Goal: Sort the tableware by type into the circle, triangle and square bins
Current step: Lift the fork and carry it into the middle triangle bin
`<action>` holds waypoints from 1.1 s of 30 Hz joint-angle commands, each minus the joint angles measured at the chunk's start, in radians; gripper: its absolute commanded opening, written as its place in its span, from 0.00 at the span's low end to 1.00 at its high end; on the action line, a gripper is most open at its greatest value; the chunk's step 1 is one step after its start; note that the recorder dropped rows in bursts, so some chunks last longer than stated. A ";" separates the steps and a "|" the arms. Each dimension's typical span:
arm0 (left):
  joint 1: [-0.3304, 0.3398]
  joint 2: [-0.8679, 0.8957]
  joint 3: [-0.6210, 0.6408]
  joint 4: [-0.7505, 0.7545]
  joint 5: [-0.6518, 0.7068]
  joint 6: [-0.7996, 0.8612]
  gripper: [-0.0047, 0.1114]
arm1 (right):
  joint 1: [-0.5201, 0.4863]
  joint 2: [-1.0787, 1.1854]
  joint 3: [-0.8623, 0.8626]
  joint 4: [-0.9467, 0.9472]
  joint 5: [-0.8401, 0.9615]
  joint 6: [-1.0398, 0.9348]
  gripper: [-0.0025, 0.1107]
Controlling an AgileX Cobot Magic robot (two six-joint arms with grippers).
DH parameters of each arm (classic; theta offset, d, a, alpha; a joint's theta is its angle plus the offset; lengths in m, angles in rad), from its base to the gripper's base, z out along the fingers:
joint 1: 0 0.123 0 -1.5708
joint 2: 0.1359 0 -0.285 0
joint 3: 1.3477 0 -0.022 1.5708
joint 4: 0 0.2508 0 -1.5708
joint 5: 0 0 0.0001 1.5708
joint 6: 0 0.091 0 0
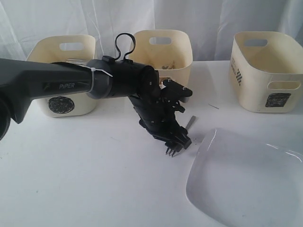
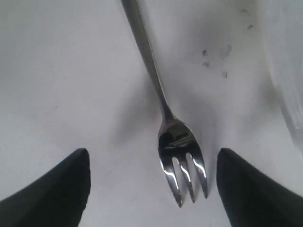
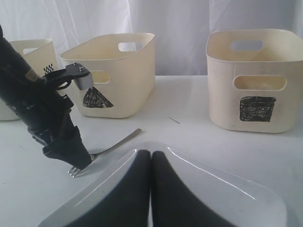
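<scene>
Cataloguing a white table (image 1: pixel 85 179), backed by a pale curtain (image 1: pixel 203 19).

Edges and room: bare tabletop fills the lower left of the exterior view. The lower right is taken by the large white squarish plate (image 1: pixel 246 184), whose rim runs off the right and bottom frame edges. Three bins line the back edge, with open gaps between them.

Containers: circle bin (image 1: pixel 79 106), upper left, partly behind the left arm (image 1: pixel 42 85). Triangle bin (image 1: pixel 161 47), upper centre. Square bin (image 1: pixel 265 71), upper right, turned at an angle. Dim shapes lie against the triangle bin's back wall; what they are cannot be told. Contents of the other two cannot be made out.

Item: metal fork (image 2: pixel 163 109), flat on the table at centre frame, just beside the plate's left rim. Long axis diagonal: tines toward the lower edge of the exterior view, handle running up and right toward the gap between triangle bin and square bin.

State of left gripper (image 2: pixel 152 151): fingers (image 2: pixel 57 189) spread wide, low over the table, one on either side of the tine end. Neither touches the fork; nothing gripped.

State of right gripper (image 3: pixel 151 158): jaws pressed together, empty, seen in front of the plate's rim in its own camera.
</scene>
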 commanded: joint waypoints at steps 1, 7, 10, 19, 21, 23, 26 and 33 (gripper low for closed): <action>-0.004 0.007 0.003 -0.001 0.006 -0.024 0.69 | -0.002 -0.005 0.004 -0.006 -0.004 -0.001 0.02; -0.004 0.013 0.003 -0.001 0.003 -0.031 0.69 | -0.002 -0.005 0.004 -0.006 -0.004 -0.001 0.02; -0.004 0.015 0.003 -0.005 0.003 -0.039 0.69 | -0.002 -0.005 0.004 -0.006 -0.004 -0.001 0.02; -0.004 0.016 0.003 -0.005 -0.016 -0.047 0.69 | -0.002 -0.005 0.004 -0.006 -0.004 -0.001 0.02; -0.004 0.019 0.003 -0.005 -0.021 -0.065 0.67 | -0.002 -0.005 0.004 -0.006 -0.004 -0.001 0.02; -0.004 0.023 0.003 -0.005 -0.021 -0.078 0.63 | -0.002 -0.005 0.004 -0.006 -0.004 -0.001 0.02; -0.004 0.031 0.003 -0.005 -0.017 -0.078 0.53 | -0.002 -0.005 0.004 -0.006 -0.004 -0.001 0.02; -0.004 0.030 0.003 -0.005 -0.011 -0.078 0.23 | -0.002 -0.005 0.004 -0.006 -0.004 -0.001 0.02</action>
